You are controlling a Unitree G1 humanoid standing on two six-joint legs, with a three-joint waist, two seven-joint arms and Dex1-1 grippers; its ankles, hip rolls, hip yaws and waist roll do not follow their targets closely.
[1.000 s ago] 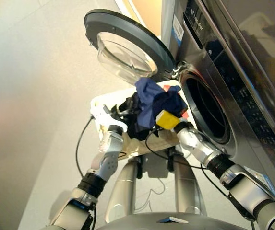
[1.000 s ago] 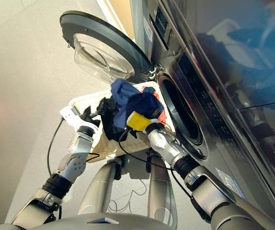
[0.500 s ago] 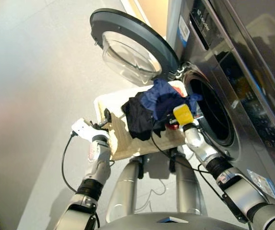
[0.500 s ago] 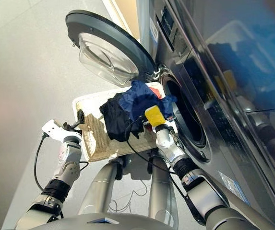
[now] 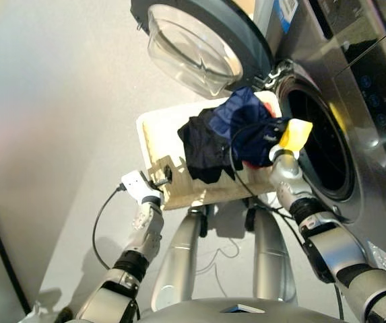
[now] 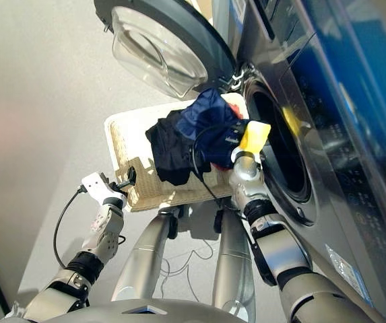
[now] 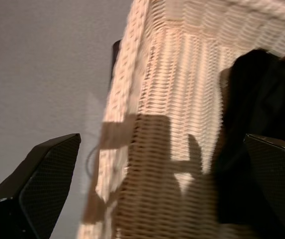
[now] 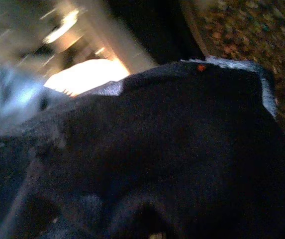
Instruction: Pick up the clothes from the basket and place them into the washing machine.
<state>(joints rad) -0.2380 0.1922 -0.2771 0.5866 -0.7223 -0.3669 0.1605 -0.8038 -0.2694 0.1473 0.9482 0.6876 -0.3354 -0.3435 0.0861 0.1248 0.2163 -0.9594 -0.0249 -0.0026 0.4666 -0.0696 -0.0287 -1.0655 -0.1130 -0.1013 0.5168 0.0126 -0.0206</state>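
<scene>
Navy garment (image 5: 246,128) now nearer the porthole (image 5: 320,145), bunched, right fingers' state untellable; left fingers (image 7: 47,174) spread.

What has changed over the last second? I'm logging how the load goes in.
The right gripper, carrying the navy garment, swung from over the basket toward the washing machine porthole. The left gripper let go of the clothes, drew back to the basket's near rim and stands open, empty. The door stayed open; nothing is in the drum yet.
</scene>
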